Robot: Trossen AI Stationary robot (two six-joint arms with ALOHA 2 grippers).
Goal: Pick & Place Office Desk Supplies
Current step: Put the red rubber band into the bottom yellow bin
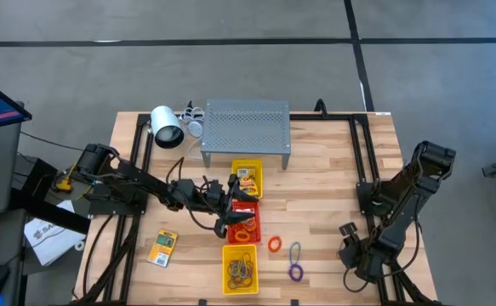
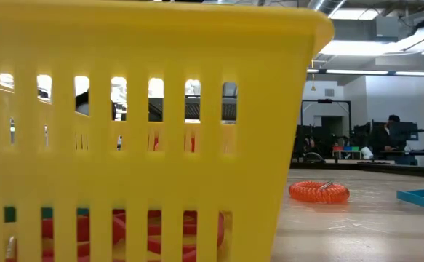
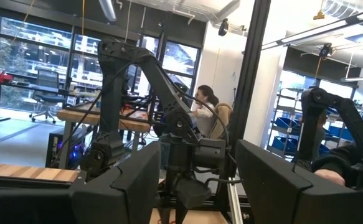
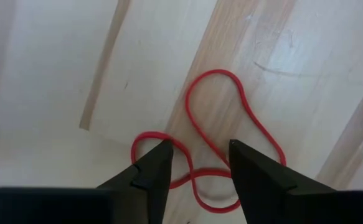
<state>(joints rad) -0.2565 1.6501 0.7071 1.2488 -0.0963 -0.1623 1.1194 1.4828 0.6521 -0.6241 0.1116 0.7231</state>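
A red rubber band (image 4: pixel 221 134) lies flat in a twisted loop on the wooden table near its right edge. My right gripper (image 4: pixel 198 152) (image 1: pixel 350 253) points down over it, open, with one fingertip on either side of the band's crossing. My left gripper (image 1: pixel 230 202) (image 3: pixel 197 177) hovers open above the red tray (image 1: pixel 249 211) at the table's middle, with nothing between its fingers. An orange coil ring (image 1: pixel 275 245) (image 2: pixel 318 191) and purple and blue loops (image 1: pixel 295 263) lie on the table. A yellow card packet (image 1: pixel 162 246) lies near the left. My right gripper comes at the red band from above, and its left fingertip (image 4: pixel 156 163) covers part of the band's small loop (image 4: pixel 145 138). I cannot tell whether the fingers touch the band, which lies flat on the table.
Three trays stand in a row down the table's middle: yellow (image 1: pixel 248 166), red, and a near yellow one (image 1: pixel 228 270) (image 2: pixel 124 131) holding bands. A grey perforated stand (image 1: pixel 246 127) and a white cylindrical lamp (image 1: pixel 167 127) sit at the far edge. People are in the room behind.
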